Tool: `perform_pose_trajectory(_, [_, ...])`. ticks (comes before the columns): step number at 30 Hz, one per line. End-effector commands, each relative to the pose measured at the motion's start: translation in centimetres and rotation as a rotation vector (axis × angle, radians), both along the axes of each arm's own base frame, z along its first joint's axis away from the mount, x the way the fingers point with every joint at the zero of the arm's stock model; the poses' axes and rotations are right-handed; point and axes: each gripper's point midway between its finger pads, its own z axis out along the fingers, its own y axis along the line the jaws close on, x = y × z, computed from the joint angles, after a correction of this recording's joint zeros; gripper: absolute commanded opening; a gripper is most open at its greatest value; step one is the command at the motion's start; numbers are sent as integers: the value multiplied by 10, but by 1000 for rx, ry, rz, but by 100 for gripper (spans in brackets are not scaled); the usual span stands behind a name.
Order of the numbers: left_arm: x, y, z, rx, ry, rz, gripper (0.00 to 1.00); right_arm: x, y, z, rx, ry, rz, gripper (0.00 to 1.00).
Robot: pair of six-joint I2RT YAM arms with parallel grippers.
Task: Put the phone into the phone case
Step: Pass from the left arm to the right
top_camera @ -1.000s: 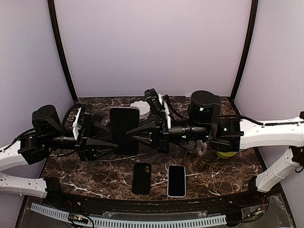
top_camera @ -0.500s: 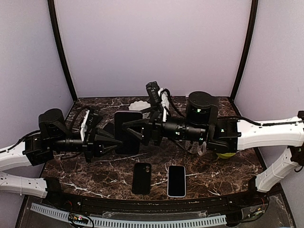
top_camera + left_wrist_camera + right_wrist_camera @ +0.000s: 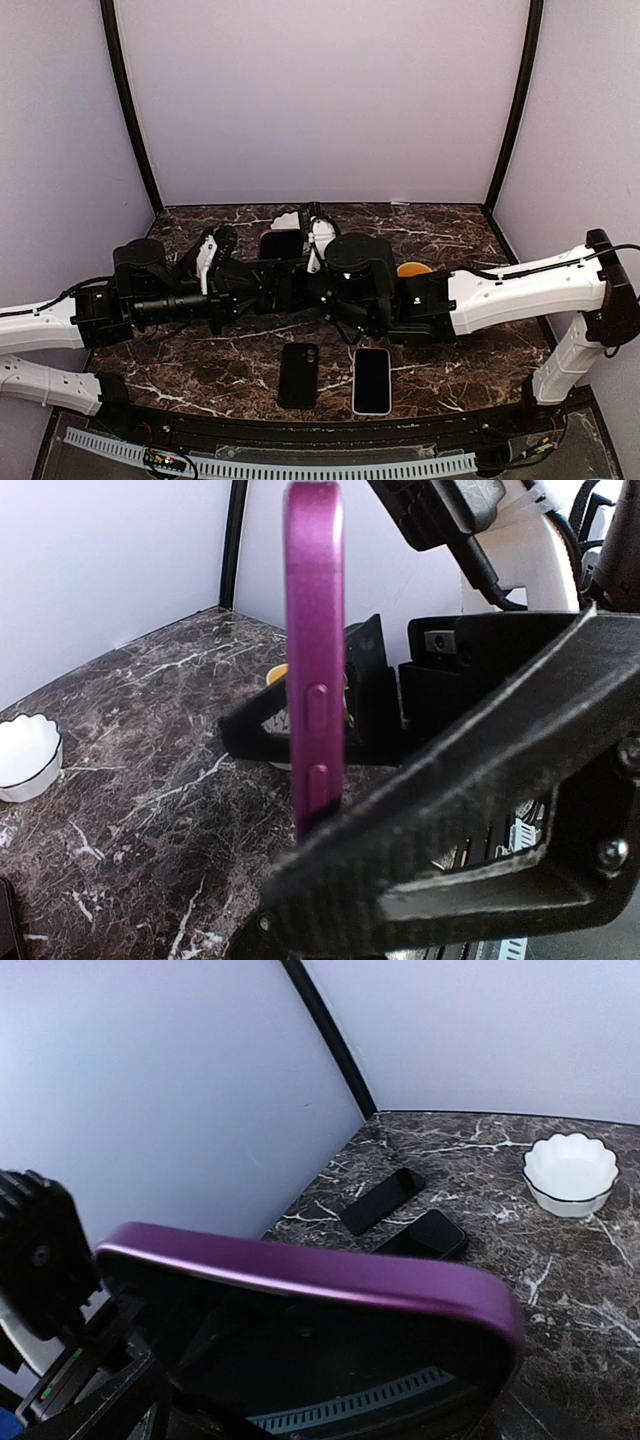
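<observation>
- The purple phone (image 3: 315, 660) is up in the air above the table (image 3: 470, 350), in the middle, where both grippers meet
- The left gripper (image 3: 248, 288) is clamped on the purple phone, one finger on each face
- The right gripper (image 3: 292, 288) is close at the purple phone, but I cannot tell if it grips
- The phone case (image 3: 298, 375) lies flat near the front edge of the table, empty
- A white-rimmed phone (image 3: 371, 381) lies just beside the phone case, not touching it
- A white bowl (image 3: 570, 1172) stands at the back
</observation>
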Motion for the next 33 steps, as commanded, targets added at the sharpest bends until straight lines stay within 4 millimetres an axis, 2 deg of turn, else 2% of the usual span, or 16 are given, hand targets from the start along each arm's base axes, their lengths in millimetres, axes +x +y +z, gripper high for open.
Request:
perform_pose_trajectory(1, [1,-3,23,-97,-33,5,0,14,-4,17,73,28,-120,96])
perform_pose_trajectory(4, [-2,-4,22,-97,-32,-8,0,17,-3,16,76,31,-140,88])
perform_pose_trajectory(13, [-1,-4,12,-61,-14,-1,0,19,1,0,39,73,-159,45])
perform_pose_trajectory(15, [0,-5,7,-40,-1,4,11,18,-2,2,52,71,-153,35])
perform_pose_trajectory(16, [0,-5,3,-28,8,4,23,17,-3,2,55,68,-148,29])
perform_pose_trajectory(17, [0,-5,2,-24,13,3,30,17,-5,2,54,64,-148,20])
perform_pose_trajectory(18, [-1,-5,0,-16,22,0,43,17,-6,2,49,60,-147,12])
perform_pose_trajectory(19, [-2,-5,-1,-14,30,-2,51,18,-8,1,42,59,-149,4])
perform_pose_trajectory(20, [-3,-4,-3,-2,42,-3,63,19,-11,0,30,59,-151,0])
perform_pose_trajectory(21, [-4,-3,-4,3,46,-3,72,20,-14,-1,19,58,-151,0])
perform_pose_trajectory(23, [-6,-1,-7,29,60,-11,81,24,-24,-7,-14,63,-163,0])
perform_pose_trajectory(27, [-19,-2,-24,152,101,-93,94,37,-56,-20,-98,82,-208,0])
perform_pose_trajectory(30, [-29,-5,-47,311,167,-183,96,42,-86,-25,-154,87,-233,0])
perform_pose_trajectory(31, [-30,-4,-67,388,221,-195,94,42,-96,-23,-160,86,-237,0])
perform_pose_trajectory(32, [-26,-7,-67,411,217,-205,92,41,-108,-16,-152,79,-236,0])
perform_pose_trajectory(33, [-26,-8,-89,481,270,-216,89,41,-119,-17,-159,78,-242,0])
